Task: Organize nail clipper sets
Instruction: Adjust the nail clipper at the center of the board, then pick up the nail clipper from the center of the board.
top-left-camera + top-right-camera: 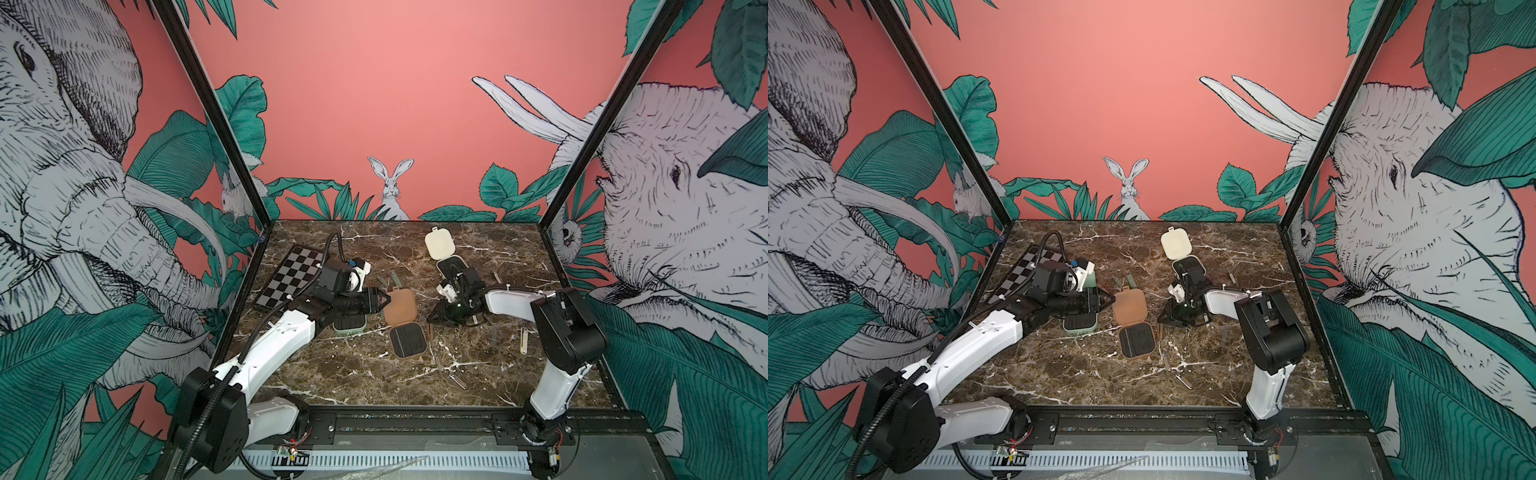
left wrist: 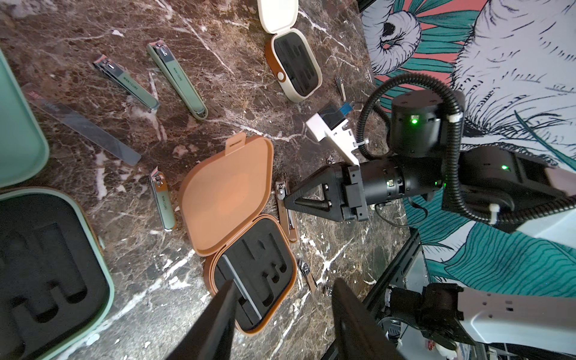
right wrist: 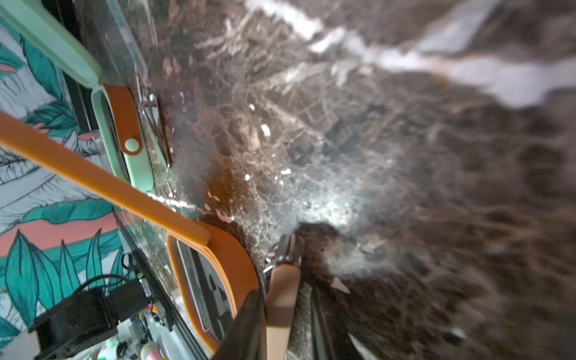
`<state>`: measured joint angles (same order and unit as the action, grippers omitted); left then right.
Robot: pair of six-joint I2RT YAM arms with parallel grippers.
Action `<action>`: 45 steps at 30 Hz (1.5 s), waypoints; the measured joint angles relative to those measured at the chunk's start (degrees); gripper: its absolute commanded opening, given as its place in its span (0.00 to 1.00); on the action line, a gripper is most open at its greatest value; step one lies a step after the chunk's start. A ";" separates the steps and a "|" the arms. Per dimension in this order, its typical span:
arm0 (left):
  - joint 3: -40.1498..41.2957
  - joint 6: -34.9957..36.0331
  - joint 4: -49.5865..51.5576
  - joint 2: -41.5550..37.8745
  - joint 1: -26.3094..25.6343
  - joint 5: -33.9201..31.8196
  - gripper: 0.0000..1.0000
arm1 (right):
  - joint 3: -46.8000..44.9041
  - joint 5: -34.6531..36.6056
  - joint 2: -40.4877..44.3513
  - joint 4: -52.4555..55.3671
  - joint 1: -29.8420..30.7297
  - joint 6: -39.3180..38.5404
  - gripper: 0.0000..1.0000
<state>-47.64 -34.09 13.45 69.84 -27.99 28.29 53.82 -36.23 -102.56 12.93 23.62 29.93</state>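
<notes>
Beside the open brown case (image 2: 227,199) on the table (image 1: 374,374), the right end effector (image 2: 288,202) is straddling a brown clipper (image 2: 286,215) that is lying flat; whether it is pinching the clipper I cannot tell. The left end effector (image 2: 284,282) is hovering by that case's lid, spread wide and empty. The mint case (image 2: 18,131) and cream case (image 2: 277,14) are lying open nearby.

1. A coral-pink back wall (image 1: 374,104) carries a drawn white rabbit (image 1: 390,187) among teal leaves.
2. Both side walls (image 1: 685,332) show large black-and-white elephants (image 1: 62,187) and teal foliage.
3. Black frame posts (image 1: 216,124) mark the corners.
4. The bench (image 1: 374,374) is dark brown marble with white veins, evenly lit.
</notes>
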 measured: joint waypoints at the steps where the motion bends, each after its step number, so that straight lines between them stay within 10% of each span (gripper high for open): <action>1: 0.00 0.00 -0.02 0.04 0.00 0.00 0.52 | -0.17 1.18 0.61 0.52 -0.04 -0.24 0.37; 28: 1.11 4.15 5.70 -2.27 0.00 -9.46 0.51 | 10.45 30.95 6.67 21.11 13.18 2.21 0.48; 45: 5.51 5.68 6.60 -5.49 0.00 -10.86 0.51 | 14.25 34.12 -2.43 21.79 14.71 4.42 0.34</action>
<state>-42.13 -28.40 20.05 64.36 -27.99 17.43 68.07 -2.11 -104.99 34.72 38.33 34.35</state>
